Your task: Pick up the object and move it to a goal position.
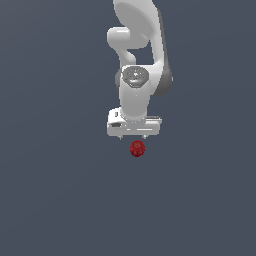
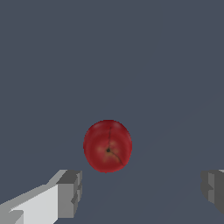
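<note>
The white two-fingered gripper (image 1: 133,136) hangs at the centre of the exterior view with its jaws spread wide, holding nothing. The small dark red roundish object (image 1: 137,148) sits just below it, seemingly not touching.

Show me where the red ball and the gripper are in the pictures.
red ball (image 2: 107,146): wrist view, middle of its front surface.
gripper (image 1: 133,136): exterior view, midway between the fingertips, jaws open, just above the ball.

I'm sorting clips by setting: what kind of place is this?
Most likely a bare simulated test scene, not a real room: a flat, featureless grey ground, one white robot arm with its gripper open, and a single red ball.
</note>
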`<control>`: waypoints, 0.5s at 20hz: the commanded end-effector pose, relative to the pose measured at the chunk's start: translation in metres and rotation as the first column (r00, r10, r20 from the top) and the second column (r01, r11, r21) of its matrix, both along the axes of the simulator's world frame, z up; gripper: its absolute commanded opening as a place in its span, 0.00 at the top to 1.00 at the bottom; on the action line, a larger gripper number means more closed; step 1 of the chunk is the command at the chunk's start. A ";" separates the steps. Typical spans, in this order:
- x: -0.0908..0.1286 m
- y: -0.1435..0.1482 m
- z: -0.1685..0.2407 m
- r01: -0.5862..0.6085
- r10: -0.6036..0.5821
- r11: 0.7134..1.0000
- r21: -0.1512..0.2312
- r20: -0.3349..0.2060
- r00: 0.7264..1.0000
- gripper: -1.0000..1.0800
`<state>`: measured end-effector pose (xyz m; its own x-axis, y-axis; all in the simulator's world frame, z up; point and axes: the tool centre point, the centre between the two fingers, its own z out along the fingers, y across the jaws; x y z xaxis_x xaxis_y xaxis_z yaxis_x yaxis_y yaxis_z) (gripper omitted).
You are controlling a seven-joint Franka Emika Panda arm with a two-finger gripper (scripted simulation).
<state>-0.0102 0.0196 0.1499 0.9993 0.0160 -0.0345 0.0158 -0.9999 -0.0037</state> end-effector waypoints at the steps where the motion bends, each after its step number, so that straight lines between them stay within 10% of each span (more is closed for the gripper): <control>1: 0.000 0.000 0.000 0.000 0.000 1.000 0.000 0.000 1.000 0.04; 10: 0.005 -0.026 0.001 0.029 -0.028 0.999 -0.034 0.017 0.999 0.04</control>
<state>-0.0058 -0.0027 0.1506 0.9997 -0.0092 -0.0206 -0.0087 -0.9996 0.0253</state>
